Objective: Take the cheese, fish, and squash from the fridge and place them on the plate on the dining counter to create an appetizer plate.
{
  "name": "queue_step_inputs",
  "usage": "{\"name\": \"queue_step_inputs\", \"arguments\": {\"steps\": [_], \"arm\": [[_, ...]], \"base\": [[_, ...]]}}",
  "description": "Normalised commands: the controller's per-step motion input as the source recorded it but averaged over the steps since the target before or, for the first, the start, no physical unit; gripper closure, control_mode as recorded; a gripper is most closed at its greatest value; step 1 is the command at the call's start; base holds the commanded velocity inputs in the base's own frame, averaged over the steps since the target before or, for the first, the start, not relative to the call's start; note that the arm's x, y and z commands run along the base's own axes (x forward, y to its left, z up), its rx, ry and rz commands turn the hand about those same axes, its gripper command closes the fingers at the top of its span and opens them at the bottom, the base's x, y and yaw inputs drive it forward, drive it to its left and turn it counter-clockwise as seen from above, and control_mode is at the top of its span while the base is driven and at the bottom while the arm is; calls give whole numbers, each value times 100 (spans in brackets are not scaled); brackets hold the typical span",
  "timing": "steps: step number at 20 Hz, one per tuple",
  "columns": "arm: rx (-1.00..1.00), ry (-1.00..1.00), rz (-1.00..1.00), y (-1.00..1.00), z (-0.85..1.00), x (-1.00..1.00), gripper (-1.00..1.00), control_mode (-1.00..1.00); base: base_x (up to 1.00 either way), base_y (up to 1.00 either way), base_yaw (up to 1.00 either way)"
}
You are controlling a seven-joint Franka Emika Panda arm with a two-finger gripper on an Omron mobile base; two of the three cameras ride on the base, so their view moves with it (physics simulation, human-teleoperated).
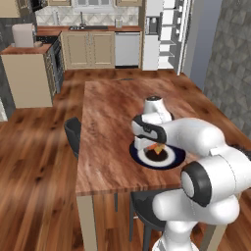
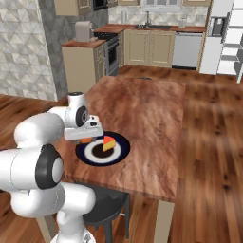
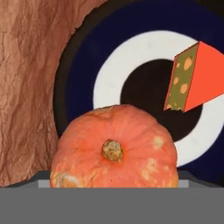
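- On the wood bench (image 1: 108, 142), near its front edge, sits the plate (image 1: 176, 161) w/ navy rim, white ring, dark centre.
- Arm reaches over the plate; end effector (image 2: 85, 137) hangs low at the plate's 9 o'clock edge in right base view.
- Squash (image 3: 114, 151) lies right under the hand cam, stem facing up, just above the plate's navy rim (image 3: 78, 87); orange bit of it peeks below the hand in right base view.
- End effector's fingertips hidden behind the squash, so can't tell if they touch it.
- Cheese (image 2: 108, 143) stands on the plate approx. at centre, red face outward; squash at approx. 7 o'clock from it in hand view, apart.
- Fridge (image 1: 164, 34) at 12 o'clock far back, door open, white shelves showing.
- Dark stool (image 1: 73, 135) at bench's left side.
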Motion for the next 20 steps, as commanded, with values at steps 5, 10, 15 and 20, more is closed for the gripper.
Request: {"name": "queue_step_inputs", "arguments": {"steps": [5,10,15,20], "arm": [[0,0,0,0,-41,48,100,-100],[0,0,0,4,-43,47,100,-100],[0,1,0,2,-35,38,100,-100],[0,4,0,0,-32,12,100,-100]], "base": [[0,0,0],[0,0,0],[0,0,0],[0,0,0]]}}
